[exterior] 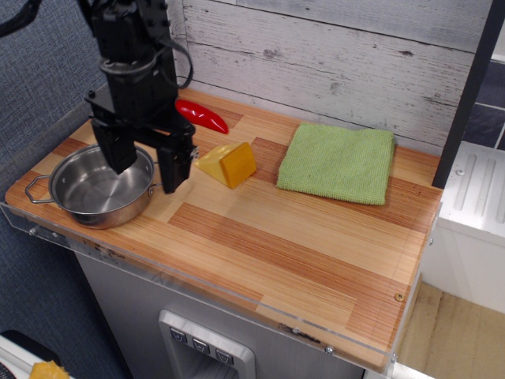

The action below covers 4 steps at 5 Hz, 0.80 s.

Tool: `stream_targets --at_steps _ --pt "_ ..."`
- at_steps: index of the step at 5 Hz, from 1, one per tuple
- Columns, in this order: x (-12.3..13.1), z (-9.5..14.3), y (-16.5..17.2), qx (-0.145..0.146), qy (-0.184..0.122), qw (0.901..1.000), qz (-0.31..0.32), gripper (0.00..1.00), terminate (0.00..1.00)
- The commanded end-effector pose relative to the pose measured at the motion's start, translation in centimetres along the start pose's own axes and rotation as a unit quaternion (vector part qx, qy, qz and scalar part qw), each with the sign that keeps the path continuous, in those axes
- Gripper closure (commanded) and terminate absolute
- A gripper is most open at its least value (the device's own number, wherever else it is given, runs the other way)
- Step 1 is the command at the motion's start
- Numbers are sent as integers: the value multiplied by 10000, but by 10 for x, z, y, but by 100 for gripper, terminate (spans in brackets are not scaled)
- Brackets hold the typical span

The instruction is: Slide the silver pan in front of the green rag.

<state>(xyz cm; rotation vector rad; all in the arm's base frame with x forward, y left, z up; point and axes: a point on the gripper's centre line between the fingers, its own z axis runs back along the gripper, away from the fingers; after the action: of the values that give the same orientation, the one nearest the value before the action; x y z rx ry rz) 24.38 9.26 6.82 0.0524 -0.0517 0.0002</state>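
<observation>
The single view looks down at a wooden table point(260, 237) from the front and slightly to the right. The silver pan point(99, 189) sits at the left of the frame, near the table's left front corner. It stands upright with its mouth up. Its two wire handles give it a line that runs left to right across the picture, tilted a little: one handle points to the lower left, while the other, on the right side, is mostly hidden behind a gripper finger.

The gripper point(146, 159) hangs over the pan's upper right rim with its two dark fingers spread apart. One finger is over the inside of the pan, the other just outside the rim on the right. Whether either touches the metal cannot be told.

The green rag point(338, 162) lies flat at the upper right of the table, near the plank wall, well apart from the pan. Between them lie a yellow cheese wedge point(229, 163) and, further back, a red pepper point(201, 115).
</observation>
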Motion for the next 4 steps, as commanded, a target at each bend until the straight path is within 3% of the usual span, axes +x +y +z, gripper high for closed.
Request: stream_targets --at_steps 1,4 --pt "0 -18 18 -286 -175 9993 -160 0 0" --pt "2 -51 26 -328 -224 9990 -218 0 0"
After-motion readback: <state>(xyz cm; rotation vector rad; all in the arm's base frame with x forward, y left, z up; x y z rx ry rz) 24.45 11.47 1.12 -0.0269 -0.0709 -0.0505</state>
